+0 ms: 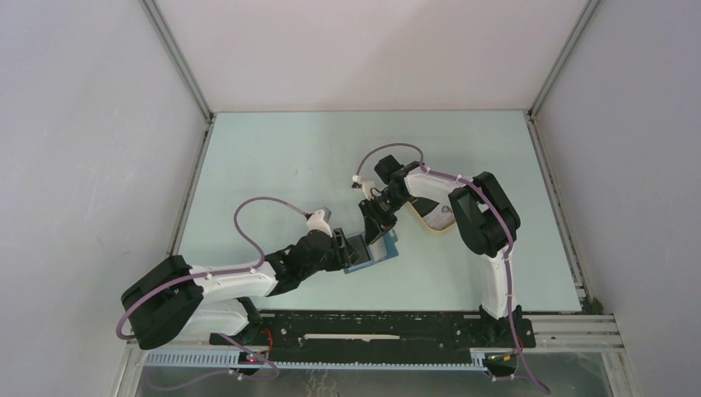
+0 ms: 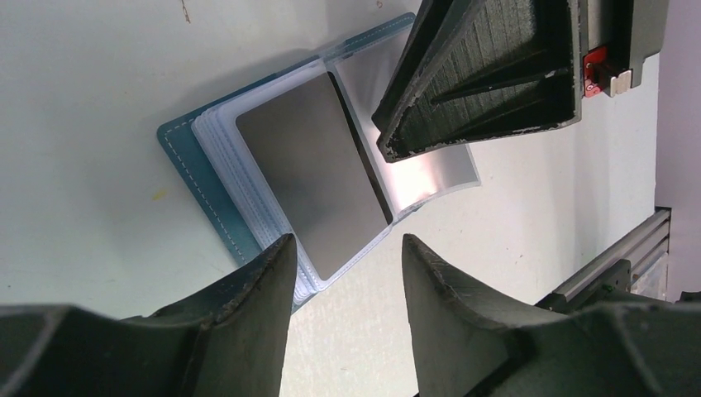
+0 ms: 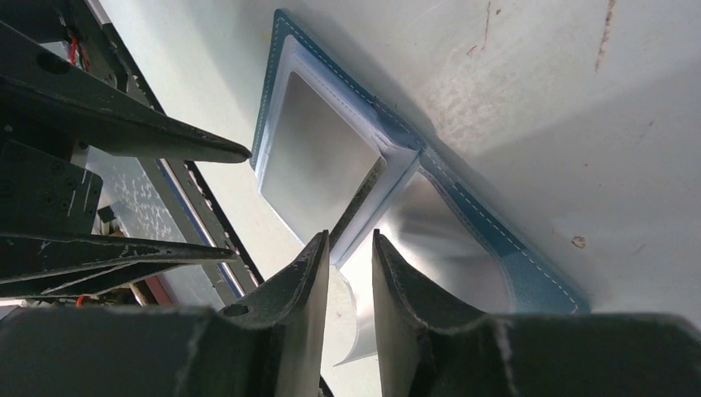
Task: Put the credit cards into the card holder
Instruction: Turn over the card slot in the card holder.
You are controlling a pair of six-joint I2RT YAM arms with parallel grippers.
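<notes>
The teal-blue card holder (image 1: 374, 250) lies open on the table between my two grippers. In the left wrist view its cover (image 2: 183, 157) shows under a stack of clear pockets, and a dark grey credit card (image 2: 318, 178) sits in the top pocket. The same card (image 3: 318, 157) shows in the right wrist view, on the holder (image 3: 529, 273). My left gripper (image 2: 345, 252) is open and empty, with its fingers over the holder's near corner. My right gripper (image 3: 349, 248) has its jaws a narrow gap apart over a curled clear pocket leaf (image 3: 413, 223). It also shows in the left wrist view (image 2: 488, 74).
A beige oval tray (image 1: 436, 218) lies on the table just right of the right gripper, partly hidden by the right arm (image 1: 484, 215). The metal frame rail (image 2: 612, 265) runs along the table's near edge. White walls enclose the table.
</notes>
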